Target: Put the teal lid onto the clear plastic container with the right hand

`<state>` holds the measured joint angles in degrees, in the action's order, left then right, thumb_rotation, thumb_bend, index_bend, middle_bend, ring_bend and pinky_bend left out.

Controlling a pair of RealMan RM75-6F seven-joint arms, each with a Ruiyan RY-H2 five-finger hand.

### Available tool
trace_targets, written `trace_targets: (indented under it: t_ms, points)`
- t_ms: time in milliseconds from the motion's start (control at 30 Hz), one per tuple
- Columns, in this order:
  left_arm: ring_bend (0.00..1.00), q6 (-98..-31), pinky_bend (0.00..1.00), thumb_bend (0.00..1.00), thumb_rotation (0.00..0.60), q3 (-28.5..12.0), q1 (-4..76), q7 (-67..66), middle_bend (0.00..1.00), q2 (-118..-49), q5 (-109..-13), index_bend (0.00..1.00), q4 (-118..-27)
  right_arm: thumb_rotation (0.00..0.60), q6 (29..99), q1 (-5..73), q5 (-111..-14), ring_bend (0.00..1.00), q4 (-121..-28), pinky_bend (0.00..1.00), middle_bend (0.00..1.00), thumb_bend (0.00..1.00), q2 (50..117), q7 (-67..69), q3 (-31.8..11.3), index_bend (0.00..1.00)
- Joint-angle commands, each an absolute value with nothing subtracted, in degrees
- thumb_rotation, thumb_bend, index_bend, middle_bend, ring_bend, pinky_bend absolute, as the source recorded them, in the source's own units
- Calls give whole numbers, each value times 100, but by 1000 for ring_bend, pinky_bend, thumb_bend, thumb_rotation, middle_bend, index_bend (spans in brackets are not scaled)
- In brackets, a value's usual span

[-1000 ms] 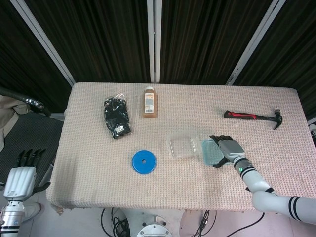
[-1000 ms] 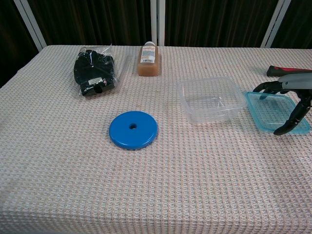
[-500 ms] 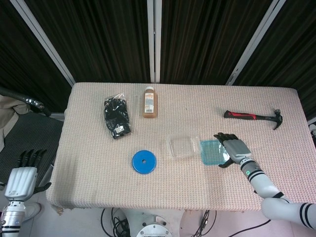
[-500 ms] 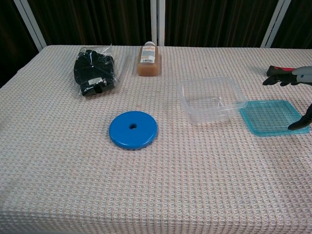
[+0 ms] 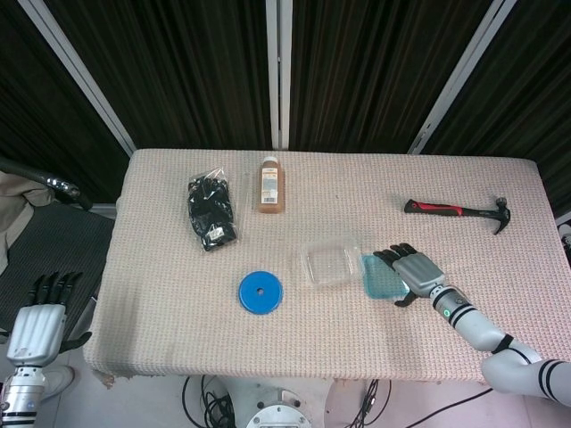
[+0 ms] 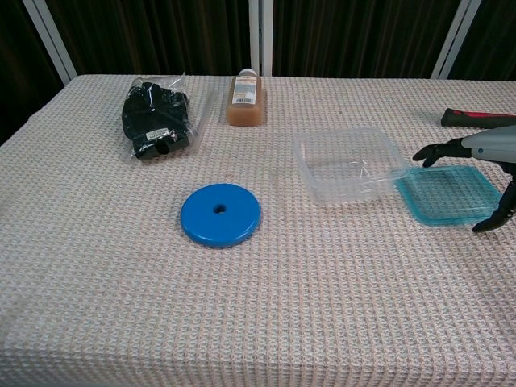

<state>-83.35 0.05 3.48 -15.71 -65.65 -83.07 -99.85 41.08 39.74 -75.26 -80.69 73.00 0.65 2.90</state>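
Surface (image 6: 97, 306): pale woven waffle-textured cloth.
Disc (image 6: 221, 214): blue, round, flat, 1 centre hole, nearest.
Lid (image 6: 448, 194): teal, square, ridged plastic, flat on the cloth, its corner touching the container.
Right hand (image 5: 412, 272): fingers spread above the lid's right part, thumb down at its near edge; holds nothing.
Container (image 6: 350, 164): clear, square, lidless.
Left hand (image 5: 36, 325): off the surface's left edge, fingers apart, holding nothing.
Far: bagged black item (image 6: 155, 118), amber bottle (image 6: 246, 99) lying flat, red-handled hammer (image 5: 456, 210).
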Motion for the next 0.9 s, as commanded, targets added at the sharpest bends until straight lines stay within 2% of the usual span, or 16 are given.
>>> trace_targets:
  t_ms: [33,533,667,733,800,900]
  points:
    - [10,-8343,22,0,600,3,346,-1584,87,-6561,-8308,102,-9998,600,4077,3983,-7600,0,-7979,0,115,0,7364,120,269,0]
    - [10,-8301,23,0,600,-12,365,-1641,87,-6535,-8256,103,-10045,600,3982,4001,-7686,0,-7795,0,117,0,7408,329,121,0]
    - [10,-8274,22,0,600,-12,376,-1660,87,-6539,-8236,102,-10051,600,3894,4021,-7660,0,-7706,0,153,1,7485,332,106,5]
    - [10,-8276,22,0,600,-11,374,-1660,87,-6536,-8232,102,-10056,600,4014,3974,-7682,0,-7651,0,212,17,7562,363,69,58]
    - [10,-8287,22,0,600,-8,367,-1661,87,-6528,-8235,102,-10060,600,4238,3889,-7778,0,-7593,0,309,79,7627,414,49,183]
    - [10,-8301,22,0,600,-5,360,-1663,87,-6517,-8239,102,-10070,600,4488,3772,-7906,5,-7615,0,367,153,7584,522,54,264]
